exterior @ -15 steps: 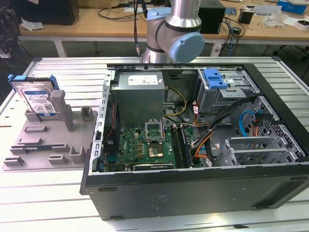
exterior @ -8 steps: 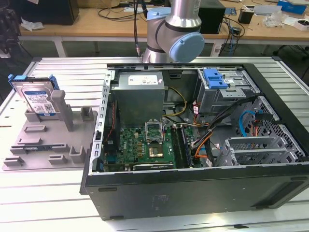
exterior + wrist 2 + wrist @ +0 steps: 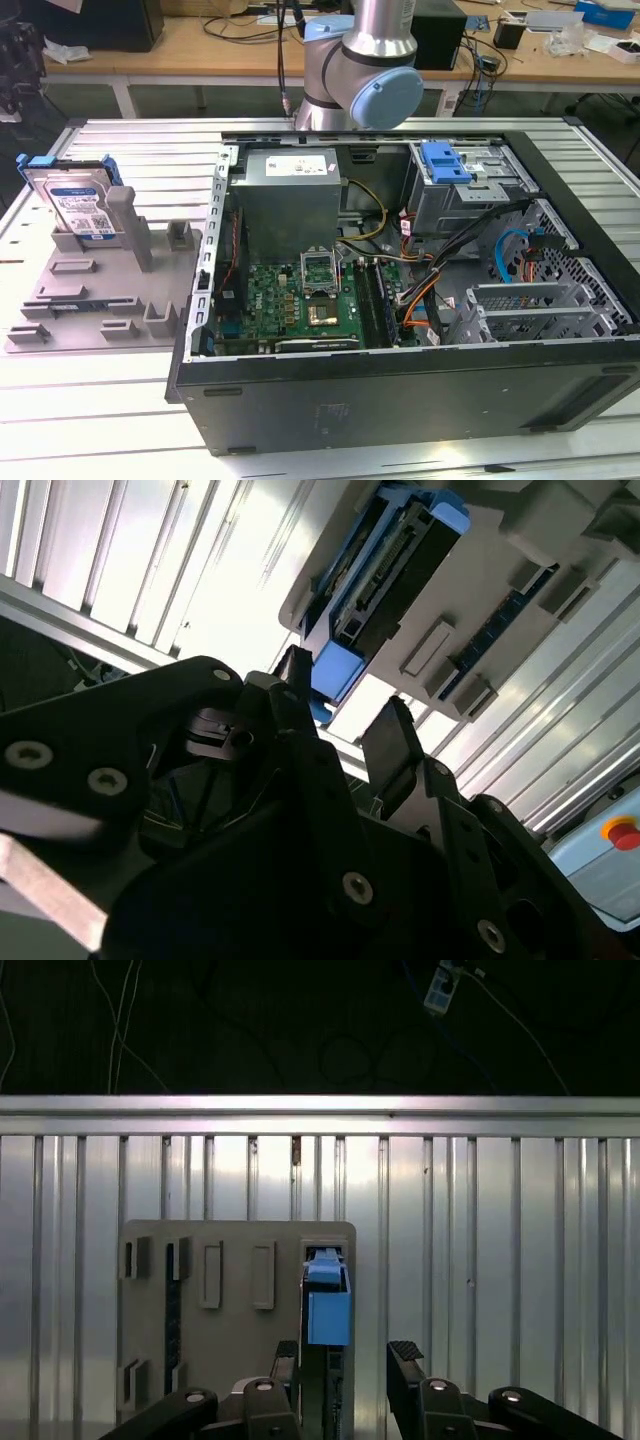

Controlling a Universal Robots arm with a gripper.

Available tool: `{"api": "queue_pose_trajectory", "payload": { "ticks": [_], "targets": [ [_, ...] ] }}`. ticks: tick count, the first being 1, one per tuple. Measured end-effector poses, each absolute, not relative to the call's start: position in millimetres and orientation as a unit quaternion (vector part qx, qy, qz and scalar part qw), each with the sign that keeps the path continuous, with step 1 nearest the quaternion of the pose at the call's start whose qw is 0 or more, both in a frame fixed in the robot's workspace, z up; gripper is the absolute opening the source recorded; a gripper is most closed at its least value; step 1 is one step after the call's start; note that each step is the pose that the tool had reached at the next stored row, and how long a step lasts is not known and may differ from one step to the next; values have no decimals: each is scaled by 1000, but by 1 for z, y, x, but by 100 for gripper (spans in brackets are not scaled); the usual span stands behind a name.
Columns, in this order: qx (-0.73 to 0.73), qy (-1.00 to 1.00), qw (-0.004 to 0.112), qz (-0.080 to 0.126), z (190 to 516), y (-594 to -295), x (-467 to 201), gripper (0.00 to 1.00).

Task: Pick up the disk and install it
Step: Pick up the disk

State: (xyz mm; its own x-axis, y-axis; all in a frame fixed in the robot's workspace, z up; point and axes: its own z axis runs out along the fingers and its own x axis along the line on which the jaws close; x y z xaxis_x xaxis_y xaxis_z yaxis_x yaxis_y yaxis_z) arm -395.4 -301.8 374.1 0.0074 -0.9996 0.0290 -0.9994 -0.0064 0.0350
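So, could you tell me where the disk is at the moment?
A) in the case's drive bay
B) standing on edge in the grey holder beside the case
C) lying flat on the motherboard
B: the exterior view shows the disk standing on edge in the grey holder, outside the computer case.

The black fingers (image 3: 390,742) stand apart with nothing clamped between them. Beyond their tips, the disk (image 3: 395,570) in its blue carrier sits edge-on in a grey holder (image 3: 480,630) on the ribbed metal surface (image 3: 120,560).
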Motion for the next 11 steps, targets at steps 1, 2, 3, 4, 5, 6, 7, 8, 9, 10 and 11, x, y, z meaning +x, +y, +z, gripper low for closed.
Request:
{"api": "queue_pose_trajectory", "payload": {
  "ticks": [1, 2, 3, 4, 5, 6, 7, 8, 9, 10, 11],
  "targets": [
    [709, -705, 23, -2, 373, -302, -396, 48],
    [709, -705, 23, -2, 373, -302, -396, 48],
    [709, -705, 23, -2, 372, -302, -396, 48],
    [708, -705, 23, -1, 371, -302, -396, 48],
    [708, -706, 24, -1, 371, -302, -396, 48],
    [708, -706, 24, -1, 370, -302, -396, 48],
    [708, -706, 24, -1, 370, -302, -396, 48],
    [708, -706, 24, -1, 369, -303, -396, 48],
    [708, -706, 24, -1, 368, -303, -397, 48],
    [708, -706, 24, -1, 368, -303, -397, 48],
    [708, -706, 24, -1, 367, -304, -397, 48]
  ]
}}
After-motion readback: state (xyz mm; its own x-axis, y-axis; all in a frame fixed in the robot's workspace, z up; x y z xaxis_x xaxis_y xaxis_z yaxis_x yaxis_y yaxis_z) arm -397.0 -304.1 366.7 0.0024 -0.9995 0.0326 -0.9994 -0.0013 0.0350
